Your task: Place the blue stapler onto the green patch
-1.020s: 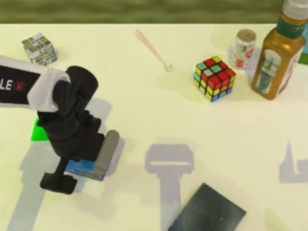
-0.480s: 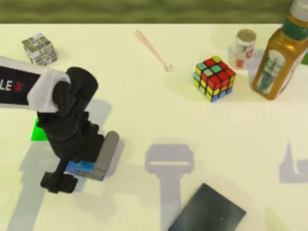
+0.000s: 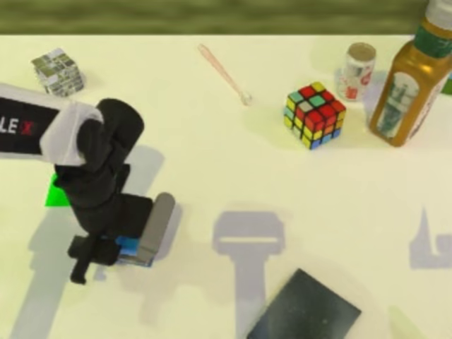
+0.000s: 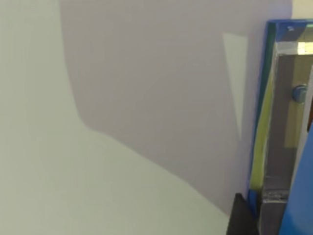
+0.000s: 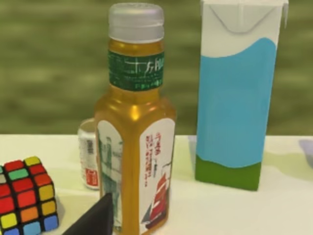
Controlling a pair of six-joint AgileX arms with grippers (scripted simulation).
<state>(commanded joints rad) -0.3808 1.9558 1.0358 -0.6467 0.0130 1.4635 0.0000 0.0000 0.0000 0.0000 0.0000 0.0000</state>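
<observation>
The blue stapler (image 3: 134, 247) lies on the table at the front left, its long side facing the front edge. My left gripper (image 3: 121, 248) points down over it and is shut on it. In the left wrist view one black finger (image 4: 239, 218) presses the stapler's (image 4: 274, 122) blue side; the other finger is out of frame. The green patch (image 3: 55, 194) shows as a small bright sliver at the left, mostly hidden under my left arm, a short way behind the stapler. My right gripper is parked out of the top view.
A Rubik's cube (image 3: 315, 115), a can (image 3: 357, 70) and an amber bottle (image 3: 406, 88) stand at the back right, beside a blue-and-white carton (image 5: 237, 93). A small grey cube (image 3: 58, 72) sits at the back left, a pink spoon (image 3: 224, 73) at mid-back, and a dark slab (image 3: 304, 307) at the front.
The black finger part at the left gripper's tip has moved in against the stapler and covers more of its blue top. The stapler and the arm body have stayed in place.
</observation>
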